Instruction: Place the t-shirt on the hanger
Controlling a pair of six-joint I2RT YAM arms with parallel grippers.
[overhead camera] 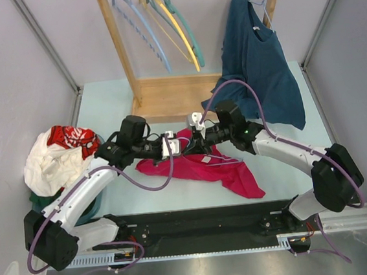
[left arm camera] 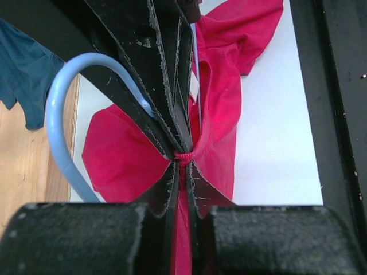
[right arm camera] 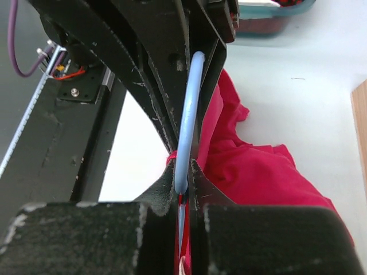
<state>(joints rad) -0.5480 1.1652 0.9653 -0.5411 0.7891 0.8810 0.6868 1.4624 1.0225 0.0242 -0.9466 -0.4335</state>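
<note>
**Claws Meet Tip to Tip, Shirt Neck and Hanger Pinched Between Them**

The t-shirt [overhead camera: 229,172] lies crumpled on the counter [overhead camera: 109,105]. One gathered fold is lifted into the left claw [left arm camera: 182,163], whose jaws are clenched on red fabric close to the white neck label [left arm camera: 194,89]. From this pinch the cloth spreads away toward the right arm's side and the arm bases, and its long axis slants out beneath the right forearm.

The right claw [right arm camera: 183,183] meets the left one tip to tip. It is clamped on the hanger [right arm camera: 186,126], with the pale rod running lengthwise between its jaws and red cloth showing in the same bite. In the left wrist view the hook [left arm camera: 54,114] curves out to one side of the left claw.

As I judge it, the coming move turns on the rod lying right along the pinched neck edge. The hanger has to slip inside the opening, not ride over the fold. Both arms are equally near, though the shirt's bulk lies on the right arm's side.

The wooden rack [overhead camera: 166,97] stands just beyond the claws. A dark blue shirt [overhead camera: 262,71] hangs beyond the right claw, and a clothing pile [overhead camera: 55,156] sits outside the left arm. The red shirt lies on the near side of the claws.
</note>
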